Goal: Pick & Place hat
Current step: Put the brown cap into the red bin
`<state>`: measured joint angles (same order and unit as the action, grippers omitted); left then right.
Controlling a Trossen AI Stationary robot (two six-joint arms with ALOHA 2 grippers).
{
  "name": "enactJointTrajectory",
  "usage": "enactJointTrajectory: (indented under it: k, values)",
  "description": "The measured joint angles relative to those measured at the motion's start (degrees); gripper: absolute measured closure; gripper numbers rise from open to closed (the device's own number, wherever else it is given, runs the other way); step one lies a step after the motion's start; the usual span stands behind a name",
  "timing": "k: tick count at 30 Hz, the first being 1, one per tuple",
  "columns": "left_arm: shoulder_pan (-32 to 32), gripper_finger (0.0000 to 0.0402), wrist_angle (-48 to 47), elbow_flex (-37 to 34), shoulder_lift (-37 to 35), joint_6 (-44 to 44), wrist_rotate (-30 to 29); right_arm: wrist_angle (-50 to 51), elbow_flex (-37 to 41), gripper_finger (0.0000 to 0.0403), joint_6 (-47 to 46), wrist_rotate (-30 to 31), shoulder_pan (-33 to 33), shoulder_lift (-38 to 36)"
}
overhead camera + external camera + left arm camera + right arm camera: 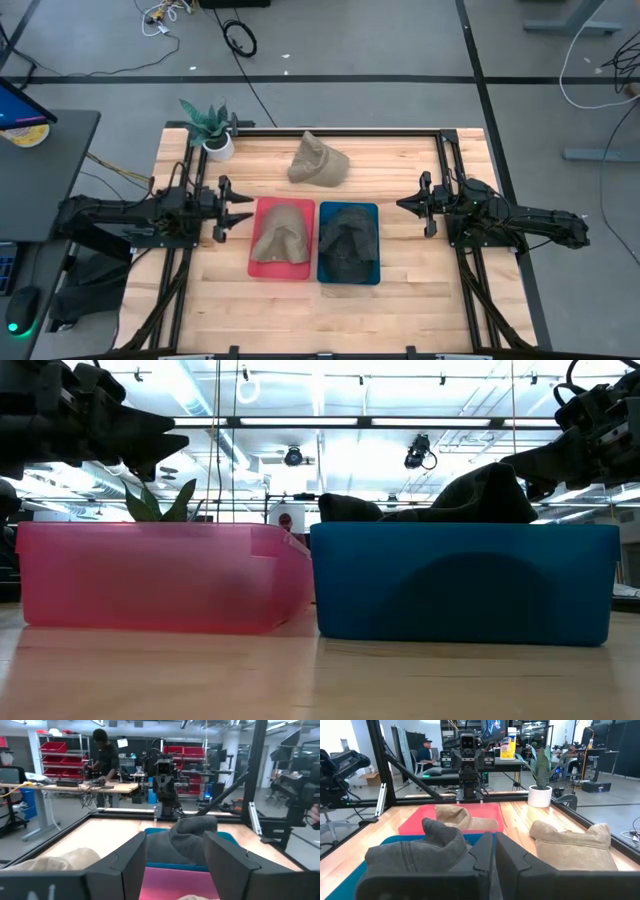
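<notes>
Three hats are in view. A tan hat lies in the red bin. A dark grey hat fills the blue bin beside it, and a second tan hat rests on the bare table toward the far edge. My left gripper hovers open just left of the red bin, and its fingers frame the bins ahead. My right gripper hovers shut just right of the blue bin, pointing at the grey hat. Neither gripper touches anything.
A potted plant stands at the table's far left corner. Black frame rails run along the table's edges. Bare wood lies near the front edge and around the loose tan hat. People are at benches in the room beyond.
</notes>
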<state>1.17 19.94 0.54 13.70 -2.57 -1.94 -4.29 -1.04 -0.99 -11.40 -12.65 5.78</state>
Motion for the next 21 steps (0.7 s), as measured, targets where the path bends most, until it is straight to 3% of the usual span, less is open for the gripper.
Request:
enactJointTrajectory:
  k: [9,16,21]
  values:
    - [0.02,0.0204,-1.11,-0.02,-4.86,1.77,-0.78,-0.18,0.00,0.0376,0.00,0.00,-0.02,0.00]
    - [-0.03,0.0204,-11.81,-0.07,-13.70,0.00,-0.79,-0.27,0.00,0.0376,0.00,0.01,-0.01,0.00]
    - [-0.18,0.0204,-12.27,-0.07,-13.48,0.18,-0.14,-0.62,0.00,0.0376,0.00,0.02,-0.02,-0.02]
